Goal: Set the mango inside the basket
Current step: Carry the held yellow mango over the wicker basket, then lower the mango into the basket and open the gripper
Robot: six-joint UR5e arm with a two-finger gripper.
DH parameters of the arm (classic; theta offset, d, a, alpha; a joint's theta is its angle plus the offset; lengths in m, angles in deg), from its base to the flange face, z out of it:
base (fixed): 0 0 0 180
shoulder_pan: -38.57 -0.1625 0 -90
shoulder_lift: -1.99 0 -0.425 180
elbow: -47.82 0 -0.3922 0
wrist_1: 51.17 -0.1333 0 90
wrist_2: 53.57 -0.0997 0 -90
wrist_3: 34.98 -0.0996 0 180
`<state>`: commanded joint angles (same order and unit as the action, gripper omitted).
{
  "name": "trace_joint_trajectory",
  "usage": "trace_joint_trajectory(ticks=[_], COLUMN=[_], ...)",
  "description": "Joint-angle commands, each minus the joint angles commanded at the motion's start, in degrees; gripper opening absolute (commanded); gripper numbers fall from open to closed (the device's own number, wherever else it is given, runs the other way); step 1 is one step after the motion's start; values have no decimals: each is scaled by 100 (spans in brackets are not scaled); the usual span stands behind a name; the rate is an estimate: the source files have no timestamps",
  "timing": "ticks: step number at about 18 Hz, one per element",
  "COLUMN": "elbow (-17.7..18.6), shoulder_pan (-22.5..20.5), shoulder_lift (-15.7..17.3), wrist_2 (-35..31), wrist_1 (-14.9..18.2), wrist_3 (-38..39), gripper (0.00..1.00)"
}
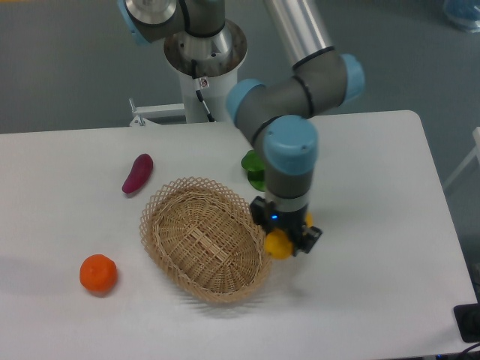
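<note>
Mango (277,244) is squeezed tight in the gripper (280,241), up in the air right by the basket (204,238) rim, so it must go over and be dropped in.

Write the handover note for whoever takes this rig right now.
Claw: shut on the mango, held above the table at the right edge of the basket.
Basket: empty, in the middle of the table.
Done: mango grasped, lifted and brought up to the basket's rim.
Left: carry it a little further left over the basket's hollow, lower, open the claw, back the arm away.
Also on the table: purple sweet potato up left, orange at lower left, leafy green partly hidden behind the arm.
</note>
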<state>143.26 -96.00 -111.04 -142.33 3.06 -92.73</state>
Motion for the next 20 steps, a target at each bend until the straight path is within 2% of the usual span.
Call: trace_joint_trajectory(ticks=[6, 11, 17, 19, 20], elbow=[220, 510, 590, 590, 598], shoulder_pan=[598, 941, 1047, 1047, 1047], shoulder_lift=[-9, -9, -61, -53, -44], wrist_2=[-18, -26, -26, -26, -26], wrist_1=[-26, -44, -62, -44, -44], wrist_3=[518, 546, 581, 546, 537], gripper=[53, 55, 75, 89, 100])
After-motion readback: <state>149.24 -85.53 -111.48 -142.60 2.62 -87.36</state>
